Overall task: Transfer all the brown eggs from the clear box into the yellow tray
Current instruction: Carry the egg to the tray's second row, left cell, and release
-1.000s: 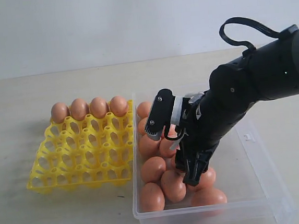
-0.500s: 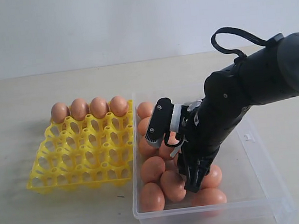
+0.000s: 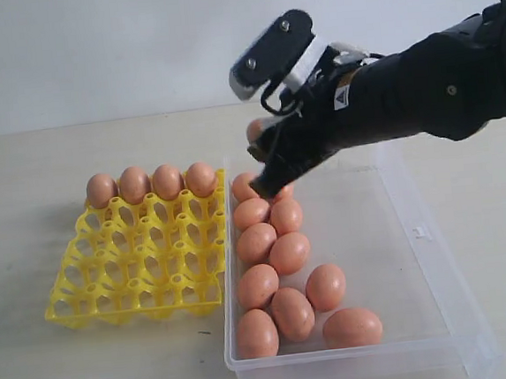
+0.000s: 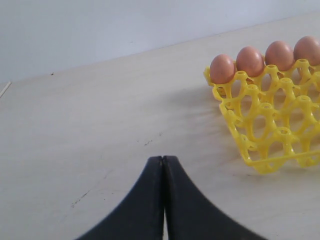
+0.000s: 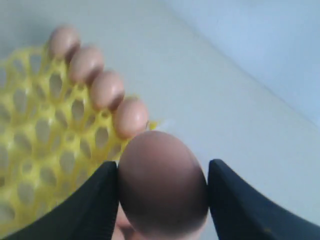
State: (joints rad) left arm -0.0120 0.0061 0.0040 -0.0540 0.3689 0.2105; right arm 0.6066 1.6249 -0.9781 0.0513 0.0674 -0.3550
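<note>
My right gripper (image 3: 264, 153) is shut on one brown egg (image 3: 255, 130) and holds it in the air above the far left corner of the clear box (image 3: 416, 228). The right wrist view shows that egg (image 5: 162, 182) pinched between both black fingers (image 5: 95, 200). Several brown eggs (image 3: 276, 249) lie loose along the box's left side. The yellow tray (image 3: 135, 262) sits left of the box, with a row of eggs (image 3: 150, 182) in its back cups. My left gripper (image 4: 163, 159) is shut and empty over bare table beside the tray (image 4: 270, 125).
The right arm (image 3: 422, 95) stretches over the box from the right. The box's right half (image 3: 370, 215) holds no eggs. A small latch tab (image 3: 421, 232) sits on the box's right wall. Most tray cups (image 3: 146, 279) stand open.
My right gripper was down among the eggs in the box. It has risen and swung back and to the left with one egg in its jaws.
</note>
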